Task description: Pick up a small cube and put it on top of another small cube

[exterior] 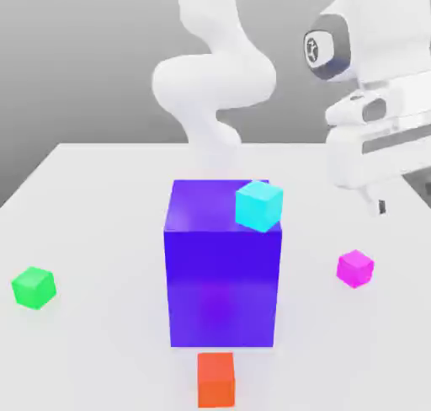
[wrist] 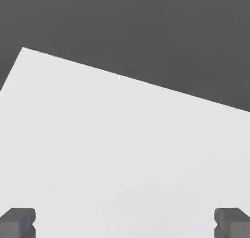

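Note:
The small cube [exterior: 355,268], glossy magenta-pink, rests on the white table at the exterior view's right. Another small cube [exterior: 34,287], bright green and the same size, sits far off at the exterior view's left. My gripper [exterior: 379,202] hangs in the air above and slightly behind the magenta cube, well clear of it. In the hand view my gripper [wrist: 125,225] is open: its two dark fingertips [wrist: 17,223] stand wide apart with only bare table between them.
A big blue-violet cube [exterior: 224,266] stands mid-table between the two small cubes, with a cyan cube [exterior: 258,205] perched on its top corner. An orange-red cube [exterior: 216,379] lies in front of it. The table's far edge [wrist: 118,77] borders dark ground.

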`<state>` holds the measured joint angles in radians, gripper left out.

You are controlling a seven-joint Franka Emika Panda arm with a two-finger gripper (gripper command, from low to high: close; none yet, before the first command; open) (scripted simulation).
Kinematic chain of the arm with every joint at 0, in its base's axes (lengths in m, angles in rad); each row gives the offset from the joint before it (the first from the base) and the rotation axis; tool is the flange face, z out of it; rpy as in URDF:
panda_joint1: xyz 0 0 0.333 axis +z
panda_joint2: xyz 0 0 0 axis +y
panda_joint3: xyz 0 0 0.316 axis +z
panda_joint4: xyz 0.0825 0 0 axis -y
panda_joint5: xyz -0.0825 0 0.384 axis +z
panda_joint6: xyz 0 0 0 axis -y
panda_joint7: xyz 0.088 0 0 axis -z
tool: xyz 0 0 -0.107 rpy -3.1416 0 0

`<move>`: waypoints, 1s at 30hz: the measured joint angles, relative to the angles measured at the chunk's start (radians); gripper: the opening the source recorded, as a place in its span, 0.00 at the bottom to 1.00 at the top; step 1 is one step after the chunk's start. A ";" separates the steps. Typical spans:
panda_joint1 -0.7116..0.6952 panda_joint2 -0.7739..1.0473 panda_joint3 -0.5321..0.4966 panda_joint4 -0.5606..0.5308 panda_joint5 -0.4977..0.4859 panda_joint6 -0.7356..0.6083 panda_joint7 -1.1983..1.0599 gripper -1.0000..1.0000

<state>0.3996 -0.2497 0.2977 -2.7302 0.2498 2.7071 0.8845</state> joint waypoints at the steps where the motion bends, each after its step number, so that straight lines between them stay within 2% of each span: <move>1: 0.013 0.023 0.019 -0.019 -0.003 0.018 0.013 0.50; 6: 0.057 0.140 0.116 -0.113 -0.065 0.114 0.115 0.50; 8: 0.071 0.188 0.149 -0.151 -0.134 0.153 0.186 0.50; 10: 0.095 0.248 0.138 -0.167 -0.251 0.199 0.279 0.50; 14: 0.218 0.393 -0.060 -0.142 -0.513 0.304 0.468 0.50; 17: 0.370 0.499 -0.230 -0.120 -0.592 0.391 0.534 0.50; 18: 0.398 0.518 -0.257 -0.117 -0.598 0.407 0.540 0.00; 25: 0.397 0.515 -0.258 -0.117 -0.600 0.406 0.541 0.00; 27: 0.342 0.461 -0.193 -0.129 -0.553 0.362 0.501 0.00; 30: 0.284 0.356 -0.096 -0.153 -0.402 0.283 0.389 0.00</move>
<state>0.6835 0.1067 0.2013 -2.8835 -0.1526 2.9903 1.2734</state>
